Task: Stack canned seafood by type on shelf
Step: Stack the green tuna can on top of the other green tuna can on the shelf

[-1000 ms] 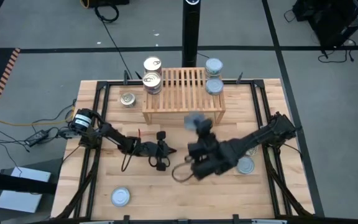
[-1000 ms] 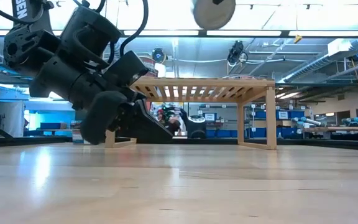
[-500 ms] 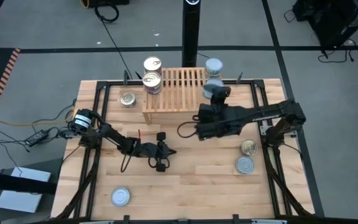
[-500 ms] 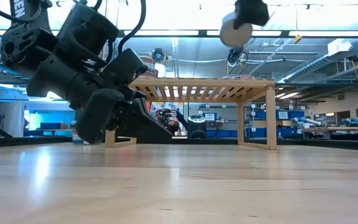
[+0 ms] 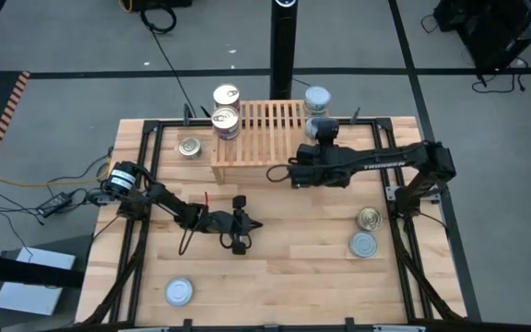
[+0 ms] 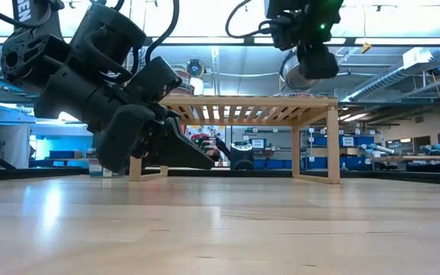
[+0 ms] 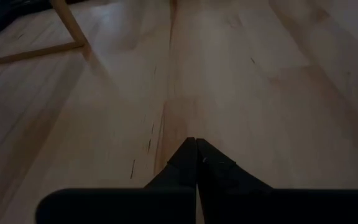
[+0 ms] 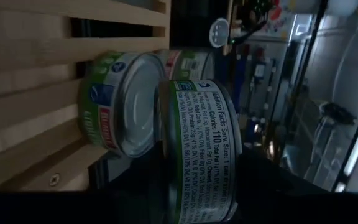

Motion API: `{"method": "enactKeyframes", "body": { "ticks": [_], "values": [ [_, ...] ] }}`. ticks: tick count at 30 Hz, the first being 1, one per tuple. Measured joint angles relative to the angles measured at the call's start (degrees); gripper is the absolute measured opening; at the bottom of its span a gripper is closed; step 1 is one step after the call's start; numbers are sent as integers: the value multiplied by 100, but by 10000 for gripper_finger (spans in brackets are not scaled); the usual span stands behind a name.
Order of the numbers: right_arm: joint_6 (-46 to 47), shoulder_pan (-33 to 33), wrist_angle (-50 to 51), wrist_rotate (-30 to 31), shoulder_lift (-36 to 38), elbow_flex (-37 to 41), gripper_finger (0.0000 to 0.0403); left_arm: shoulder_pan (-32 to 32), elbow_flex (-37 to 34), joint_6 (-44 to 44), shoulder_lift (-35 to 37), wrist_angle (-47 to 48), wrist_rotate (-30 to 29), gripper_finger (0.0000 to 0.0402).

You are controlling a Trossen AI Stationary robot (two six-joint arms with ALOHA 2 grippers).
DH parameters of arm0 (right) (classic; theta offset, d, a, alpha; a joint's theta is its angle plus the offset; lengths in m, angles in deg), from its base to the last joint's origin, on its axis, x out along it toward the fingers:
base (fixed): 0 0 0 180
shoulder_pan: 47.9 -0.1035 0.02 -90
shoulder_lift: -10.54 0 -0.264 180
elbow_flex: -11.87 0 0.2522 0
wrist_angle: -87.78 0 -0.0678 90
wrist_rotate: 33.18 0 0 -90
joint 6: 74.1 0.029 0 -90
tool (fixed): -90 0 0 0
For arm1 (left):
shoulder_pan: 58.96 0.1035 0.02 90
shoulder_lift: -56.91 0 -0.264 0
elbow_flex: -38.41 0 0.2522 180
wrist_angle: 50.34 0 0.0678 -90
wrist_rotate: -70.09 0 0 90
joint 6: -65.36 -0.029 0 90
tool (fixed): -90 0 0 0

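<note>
Right gripper (image 5: 317,130), pinching green-labelled tin (image 8: 197,149), had swung from mid-worktop (image 5: 293,267) to shelf (image 5: 270,129), right end, tin above slats. Just beyond gripper: silver-lidded tins (image 5: 317,97); gold-lidded tins (image 5: 225,115) at far end. Left gripper (image 5: 239,224) pressed together, unmoved, low on worktop. Only right wrist view showed held tin's label.

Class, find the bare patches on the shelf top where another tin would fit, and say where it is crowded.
The shelf slats are bare across the middle, between the gold-lidded tins on one end and the silver-lidded tins on the other. That second end is crowded: the right hand holds a green-labelled tin over it.
</note>
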Motion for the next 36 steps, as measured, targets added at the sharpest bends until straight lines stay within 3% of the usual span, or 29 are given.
{"method": "enactKeyframes", "body": {
  "ticks": [11, 36],
  "values": [
    [-423, 514, -596, -434, 0, 2, 191, 0, 0, -7, 0, 24, -2, 4],
    [-1675, 633, -1655, -774, 0, 2, 275, 0, 0, -9, 0, 24, -4, 4]
  ]
}}
